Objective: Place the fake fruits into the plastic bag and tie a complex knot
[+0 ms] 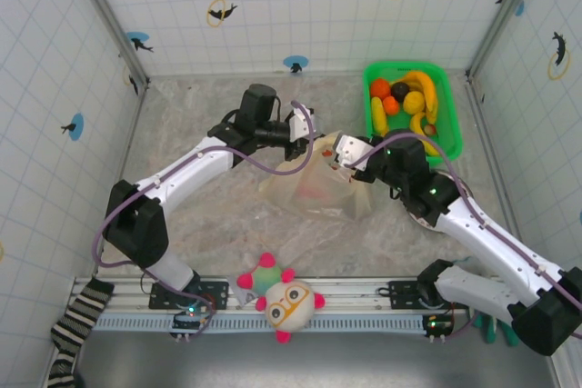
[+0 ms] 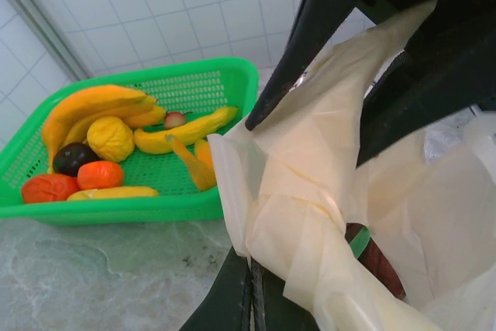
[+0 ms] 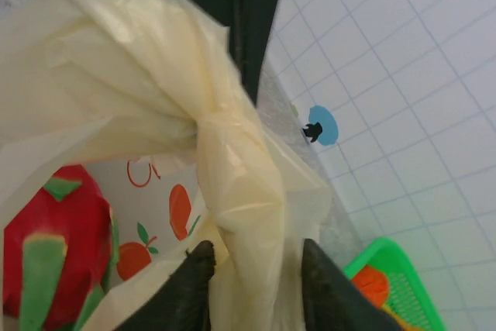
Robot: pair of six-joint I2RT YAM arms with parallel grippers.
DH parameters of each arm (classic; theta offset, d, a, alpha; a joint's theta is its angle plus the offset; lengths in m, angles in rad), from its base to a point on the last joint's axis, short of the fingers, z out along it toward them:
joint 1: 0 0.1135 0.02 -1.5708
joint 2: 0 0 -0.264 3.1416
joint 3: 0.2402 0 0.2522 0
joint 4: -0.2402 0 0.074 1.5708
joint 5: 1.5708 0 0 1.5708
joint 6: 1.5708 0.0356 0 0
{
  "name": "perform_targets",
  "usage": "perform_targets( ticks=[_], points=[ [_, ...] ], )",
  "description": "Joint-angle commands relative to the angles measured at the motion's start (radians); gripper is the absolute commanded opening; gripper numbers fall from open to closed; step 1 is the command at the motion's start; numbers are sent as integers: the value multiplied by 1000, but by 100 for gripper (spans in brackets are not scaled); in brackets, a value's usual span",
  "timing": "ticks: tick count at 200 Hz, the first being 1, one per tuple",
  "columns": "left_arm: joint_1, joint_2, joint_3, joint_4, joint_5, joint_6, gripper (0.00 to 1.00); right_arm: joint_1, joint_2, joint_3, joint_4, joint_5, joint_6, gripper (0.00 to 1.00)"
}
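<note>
Top external view: the plastic bag (image 1: 314, 190) sits mid-table between the arms, its mouth hidden under both wrists. The left gripper (image 1: 307, 140) is pressed together on a fold of bag film, which covers where its fingers meet. The right gripper (image 3: 254, 249) stands spread, with a bunched lump (image 3: 225, 145) of handle strip between its fingers. A red fruit (image 3: 54, 238) shows blurred inside the bag. Other fake fruits (image 1: 409, 97) lie in the green basket (image 1: 452, 143).

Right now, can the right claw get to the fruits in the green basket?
Probably yes. The green basket of fruits sits close beside the right claw, nothing between them. But the plastic bag's handle runs between its fingers, so it should let go first.
</note>
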Motion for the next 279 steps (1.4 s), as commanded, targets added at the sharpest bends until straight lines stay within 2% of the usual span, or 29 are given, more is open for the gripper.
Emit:
perform_targets(
  ticks=[1,12,19,105,127,149,172,178,195,208,226,252,279],
  points=[
    [2,-32,2,1,3,1,0,-10,-12,35,-14,-58,29,48],
    [2,-31,0,0,2,3,0,-13,-17,34,-17,-67,17,55],
    [1,-31,0,-2,3,3,0,-13,-22,33,-16,-67,11,55],
    [2,-20,8,-11,-8,7,0,2,63,100,-4,-79,-20,54],
    [1,-23,5,-15,-14,12,0,5,74,100,-4,-73,-21,41],
    [0,-24,6,-15,-9,14,0,11,87,97,36,-84,-5,33],
    [3,-37,9,-24,-7,8,0,19,99,92,46,-52,3,6],
    [6,-46,5,-24,-4,5,6,19,96,85,54,-39,5,0],
    [22,-74,-7,-24,13,-5,27,19,85,62,89,-21,16,0],
    [39,-97,-17,-30,28,-17,47,19,75,46,120,-11,29,0],
    [66,-139,-51,-41,22,-27,60,22,67,32,145,7,43,0],
    [83,-209,-151,0,-5,-40,61,27,54,4,171,11,46,0],
    [82,-241,-214,83,62,-74,56,33,33,-41,218,-7,57,0]
  ],
)
